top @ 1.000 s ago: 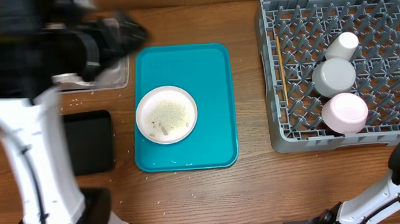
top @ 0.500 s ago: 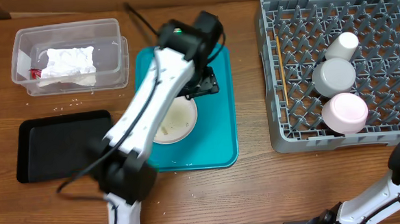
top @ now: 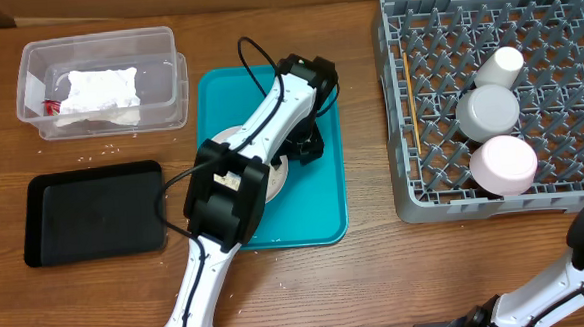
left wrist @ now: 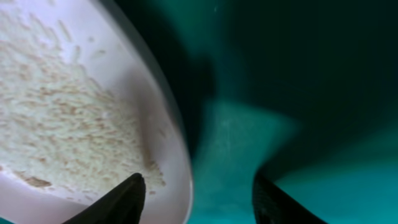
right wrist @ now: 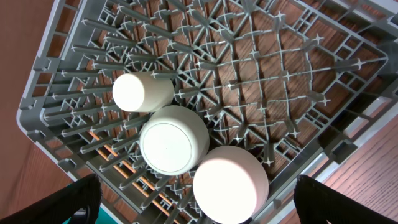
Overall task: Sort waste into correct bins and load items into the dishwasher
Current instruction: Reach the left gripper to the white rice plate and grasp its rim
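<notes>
Left gripper (left wrist: 196,190): jaws spread, straddling the rim of the plate (left wrist: 112,68); one finger over the rice grains (left wrist: 56,124), the other over the teal tray (left wrist: 249,137). Right gripper (right wrist: 214,202): spread wide above the dish rack (right wrist: 298,93), which holds an upturned cup (right wrist: 142,92), grey bowl (right wrist: 173,140) and pink bowl (right wrist: 231,182).

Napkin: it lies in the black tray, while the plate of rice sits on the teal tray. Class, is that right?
No. The overhead view shows the napkin in the clear tub, not the black tray. The plate of rice does sit on the teal tray.
</notes>
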Tool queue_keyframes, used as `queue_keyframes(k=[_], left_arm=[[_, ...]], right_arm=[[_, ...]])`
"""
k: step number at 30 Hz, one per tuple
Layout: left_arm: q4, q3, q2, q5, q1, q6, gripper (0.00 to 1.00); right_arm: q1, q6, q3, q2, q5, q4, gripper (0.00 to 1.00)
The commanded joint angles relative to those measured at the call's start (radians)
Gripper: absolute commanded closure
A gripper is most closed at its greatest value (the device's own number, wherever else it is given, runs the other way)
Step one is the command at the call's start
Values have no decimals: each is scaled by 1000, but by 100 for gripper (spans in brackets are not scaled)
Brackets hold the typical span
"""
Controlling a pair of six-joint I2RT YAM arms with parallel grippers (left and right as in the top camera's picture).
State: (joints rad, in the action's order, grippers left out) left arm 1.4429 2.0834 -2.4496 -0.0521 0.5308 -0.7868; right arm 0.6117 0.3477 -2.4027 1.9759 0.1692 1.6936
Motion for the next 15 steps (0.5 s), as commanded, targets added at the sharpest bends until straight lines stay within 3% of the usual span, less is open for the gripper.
queue_keyframes(k=[1, 7, 10, 15], left_arm=[[-1, -1, -36, 13, 6, -14, 52], [-8, 0, -40, 13, 6, -14, 75], [2, 2, -39, 13, 5, -14, 96], [77, 37, -39, 12, -8, -14, 96]], right_arm=[[-3, 8, -5, 1, 5, -5, 0], [-3, 8, -5, 1, 5, -5, 0], [-3, 8, -5, 1, 5, -5, 0], [-3, 8, -5, 1, 5, -5, 0]])
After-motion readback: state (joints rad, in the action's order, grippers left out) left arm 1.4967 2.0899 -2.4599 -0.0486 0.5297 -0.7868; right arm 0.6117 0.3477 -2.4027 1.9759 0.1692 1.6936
